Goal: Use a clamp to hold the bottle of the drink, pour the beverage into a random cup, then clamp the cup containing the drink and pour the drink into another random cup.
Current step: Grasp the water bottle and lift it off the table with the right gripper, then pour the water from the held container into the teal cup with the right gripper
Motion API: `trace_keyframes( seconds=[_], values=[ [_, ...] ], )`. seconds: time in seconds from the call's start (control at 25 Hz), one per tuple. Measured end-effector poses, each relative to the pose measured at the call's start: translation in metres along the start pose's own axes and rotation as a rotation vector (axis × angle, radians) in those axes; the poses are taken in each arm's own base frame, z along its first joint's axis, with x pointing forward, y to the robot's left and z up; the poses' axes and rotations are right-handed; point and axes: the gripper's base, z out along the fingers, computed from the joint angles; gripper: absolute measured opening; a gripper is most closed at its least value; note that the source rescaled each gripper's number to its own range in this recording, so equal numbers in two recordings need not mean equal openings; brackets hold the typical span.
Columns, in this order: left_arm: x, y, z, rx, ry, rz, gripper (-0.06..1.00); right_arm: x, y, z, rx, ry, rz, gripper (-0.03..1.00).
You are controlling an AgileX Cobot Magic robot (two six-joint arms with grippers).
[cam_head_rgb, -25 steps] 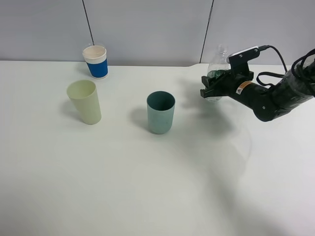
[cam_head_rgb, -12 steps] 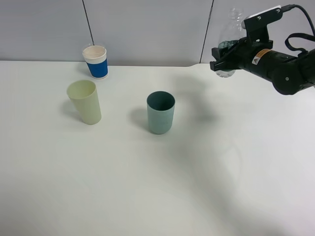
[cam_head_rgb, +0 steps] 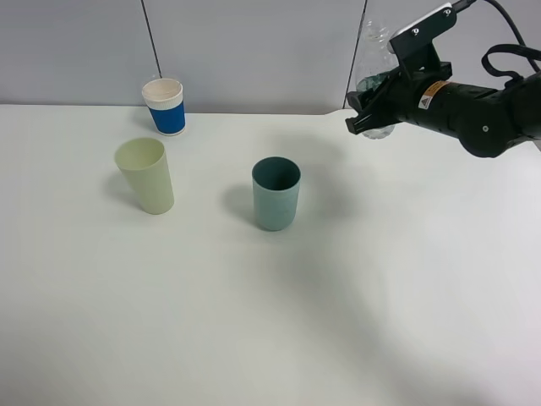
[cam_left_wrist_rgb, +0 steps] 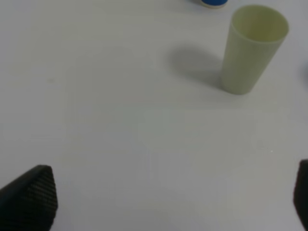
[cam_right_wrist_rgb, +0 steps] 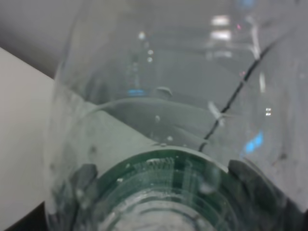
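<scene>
**Bottle (cam_head_rgb: pixel 368 82) lifted clear and swinging left toward the cups**

The right end effector (cam_head_rgb: pixel 366 114) is clamped shut on the bottle's lower body, at the dark green label. The right wrist view is filled with the clear plastic wall (cam_right_wrist_rgb: pixel 159 120), beaded with droplets. How much beverage is inside, and whether a cap is on, I cannot tell. The bottle hangs roughly upright in the air at the far right of the scene, against the grey wall and well above the tabletop (cam_head_rgb: pixel 254 321).

A second ago the bottle stood low on the far right of the tabletop with the arm around it. Half a second ago it was raised higher and further right. Now it sits a little lower and further left. I read this as the grasp and lift being done and the carry toward a cup being under way. No pouring has begun.

The teal cup (cam_head_rgb: pixel 275 194) is the nearest target. It stands upright in the middle, left of and nearer than the bottle, and well apart from it. The pale yellow-green tumbler (cam_head_rgb: pixel 145 176) stands further left, with the blue-and-white paper cup (cam_head_rgb: pixel 165 106) behind it. None of the three cups has shifted.

The left end effector (cam_left_wrist_rgb: pixel 166 197) has its jaws spread wide and holds nothing. It hovers over bare tabletop with the tumbler (cam_left_wrist_rgb: pixel 252 48) ahead of it.

The next move likely needs the neck brought over the teal cup's rim before any tilt.
</scene>
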Motion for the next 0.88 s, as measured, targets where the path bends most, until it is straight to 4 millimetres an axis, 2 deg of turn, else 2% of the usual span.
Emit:
trace_keyframes(
  seconds=[0.32, 0.6, 0.88],
  values=[
    [0.000, 0.000, 0.000, 0.000, 0.000, 0.000, 1.00, -0.010, 0.025, 0.000, -0.068, -0.006, -0.033, 0.05],
    [0.000, 0.000, 0.000, 0.000, 0.000, 0.000, 1.00, -0.017, 0.044, 0.000, -0.113, -0.025, -0.133, 0.05],
    [0.000, 0.000, 0.000, 0.000, 0.000, 0.000, 1.00, -0.021, 0.053, 0.000, -0.125, -0.037, -0.208, 0.05]
  ],
)
